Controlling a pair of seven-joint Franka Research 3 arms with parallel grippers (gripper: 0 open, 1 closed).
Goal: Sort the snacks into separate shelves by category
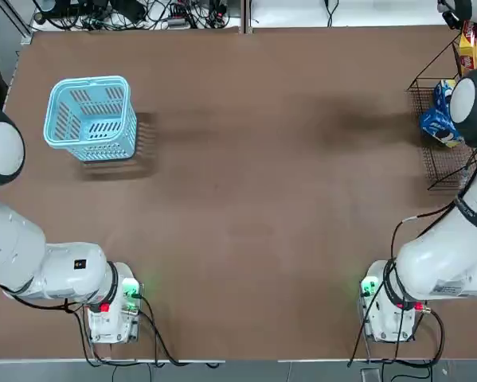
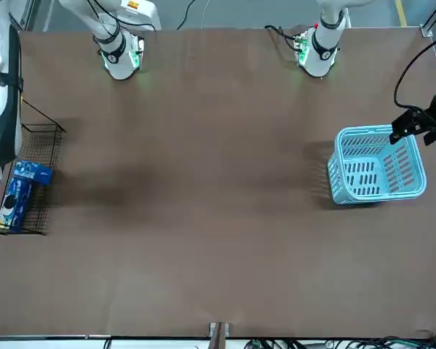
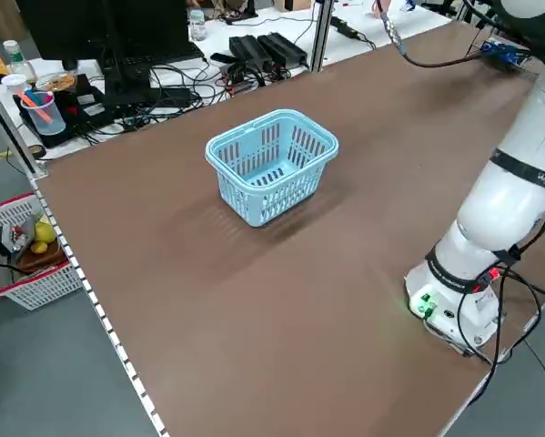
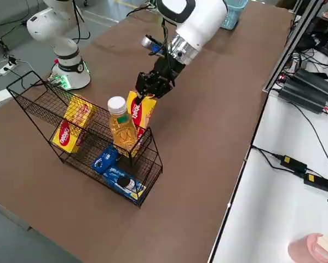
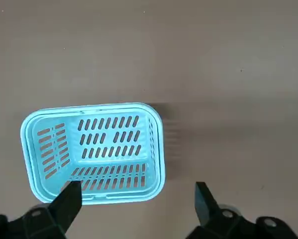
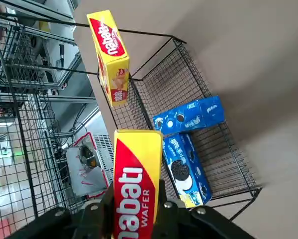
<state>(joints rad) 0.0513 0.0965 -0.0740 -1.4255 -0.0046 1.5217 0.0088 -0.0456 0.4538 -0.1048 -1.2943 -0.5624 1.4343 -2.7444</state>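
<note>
My right gripper (image 4: 151,83) is shut on a long yellow-orange box (image 4: 140,113) with a red logo, hanging at the top edge of the black wire rack (image 4: 43,109). In the right wrist view the held box (image 6: 135,184) stands between the fingers of the right gripper (image 6: 136,205). A second yellow box (image 6: 109,55) leans on the upper shelf. Two blue packets (image 6: 188,115) (image 6: 185,169) lie on the lower mesh floor. My left gripper (image 5: 136,199) hangs open above the table's left side, holding nothing.
A light blue slotted basket (image 1: 91,119) stands on the table's far left, below the left gripper. A bottle (image 4: 120,125) of golden liquid with a white cap stands at the rack next to the held box. The rack (image 1: 441,155) sits at the table's far right edge.
</note>
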